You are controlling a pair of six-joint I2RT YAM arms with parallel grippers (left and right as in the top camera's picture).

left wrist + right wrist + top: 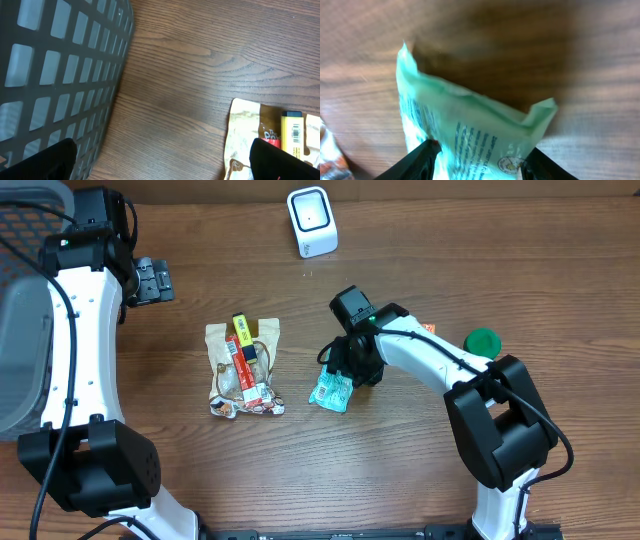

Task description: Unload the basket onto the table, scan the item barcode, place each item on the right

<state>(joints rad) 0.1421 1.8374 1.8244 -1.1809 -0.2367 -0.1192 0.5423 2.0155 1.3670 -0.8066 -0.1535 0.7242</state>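
Wood-grain desk (pixel 400 480), viewed from above. Far left: a dark mesh basket (pixel 18 350) with square openings; its curved wall stands on the desk surface, and the left wrist view shows it close up. Centre-left: a small heap of snack packets (pixel 245 395), with crinkled beige wrappers underneath. A yellow stick-shaped pack (pixel 241 328) bearing a printed barcode lies on top, just beside a red-labelled pack (pixel 247 365). Right: a round green object (pixel 482 341) lies flat, well apart from the heap. A small orange scrap (pixel 428 329) near it is partly hidden.
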